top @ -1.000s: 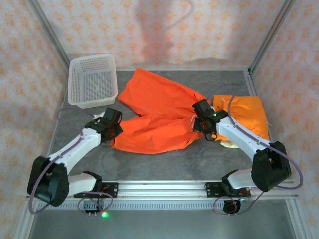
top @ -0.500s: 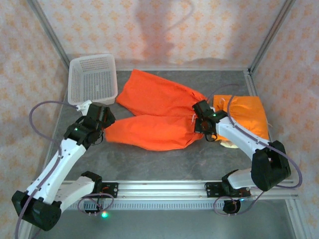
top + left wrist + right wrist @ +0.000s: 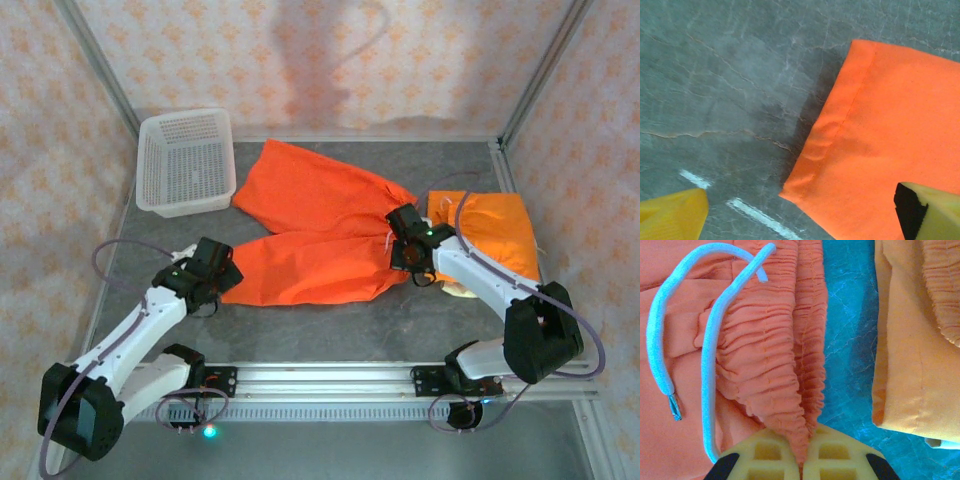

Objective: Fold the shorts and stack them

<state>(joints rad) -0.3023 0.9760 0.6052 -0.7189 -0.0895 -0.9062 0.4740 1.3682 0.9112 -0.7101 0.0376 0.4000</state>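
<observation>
Bright orange shorts [image 3: 320,220] lie spread across the middle of the grey marbled counter [image 3: 330,325], long axis running left to right. The gathered waistband faces the right edge; one leg points to the far-left corner and the other points left along the near side. A second pair of orange shorts [image 3: 500,235], folded into a compact block, sits against the right edge just beside that waistband, with a strip of counter between them in the right wrist view. A sliver of pale cloth [image 3: 462,291] shows at the near corner of the folded pair. A white mesh basket [image 3: 185,207] stands in the far-left corner, its mesh floor in full view, close to the far leg's hem. The right gripper [image 3: 802,450] has its jaws pressed together on the bunched waistband of the spread shorts [image 3: 765,340], beside a white drawstring [image 3: 710,340] looping over the cloth. The left gripper [image 3: 800,215] hangs over the hem corner of the near leg [image 3: 890,140], jaws spread wide and gripping nothing, one finger above bare counter and the other above orange cloth. Half a second earlier the left gripper [image 3: 222,275] was farther back, near the basket; it now sits closer to the near edge, and the near leg lies broader and flatter, while the right arm has not moved.
</observation>
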